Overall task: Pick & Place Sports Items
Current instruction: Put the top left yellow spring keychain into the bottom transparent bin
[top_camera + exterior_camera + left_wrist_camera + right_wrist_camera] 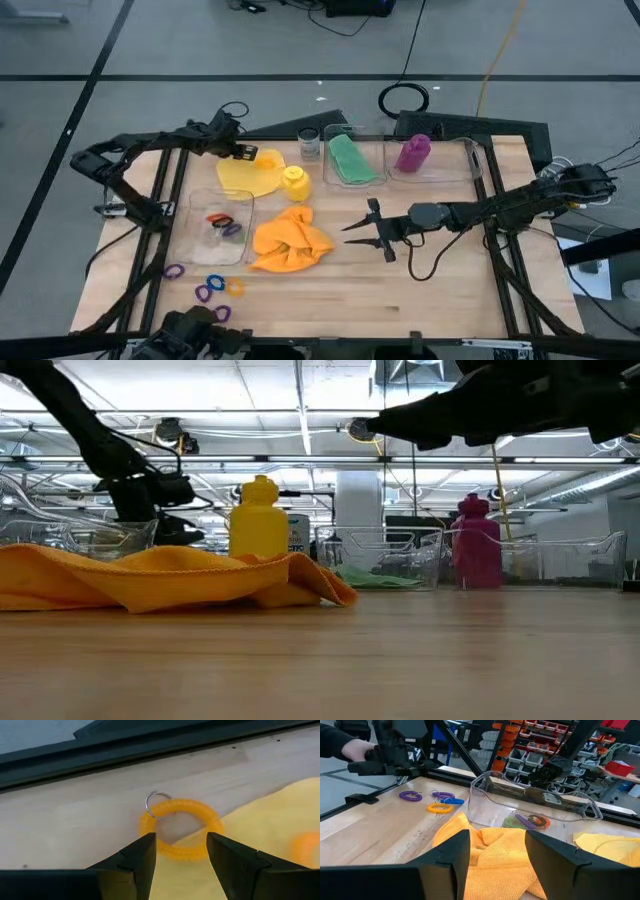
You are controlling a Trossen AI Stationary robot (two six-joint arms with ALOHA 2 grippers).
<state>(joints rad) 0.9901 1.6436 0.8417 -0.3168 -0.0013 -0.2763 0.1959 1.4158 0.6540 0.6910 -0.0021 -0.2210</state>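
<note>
Orange elastic ring (180, 829) with a small metal loop (157, 802) lies on the wood at the far-left edge of the yellow cloth (250, 175), partly overlapping it. Left gripper (181, 851) sits right over that ring, fingers part open with the ring showing in the gap, nothing clamped. Yellow bottle (294, 182) stands upright just beside the yellow cloth; orange cloth (290, 240) is crumpled mid-table in front of it. Green cloth (351, 158) lies in one clear box (330, 170), purple bottle (413, 152) stands in the next clear box (470, 160). A few rings (224, 224) are in the clear box (200, 240) on the left; more loose rings (212, 288) on the table near the front-left edge. Small glass jar (308, 143) behind the yellow bottle. Right gripper (362, 232) hovers above the table just right of the orange cloth, fingers part open, empty. A person's hand (357, 750) shows beyond the table in the right wrist view.
</note>
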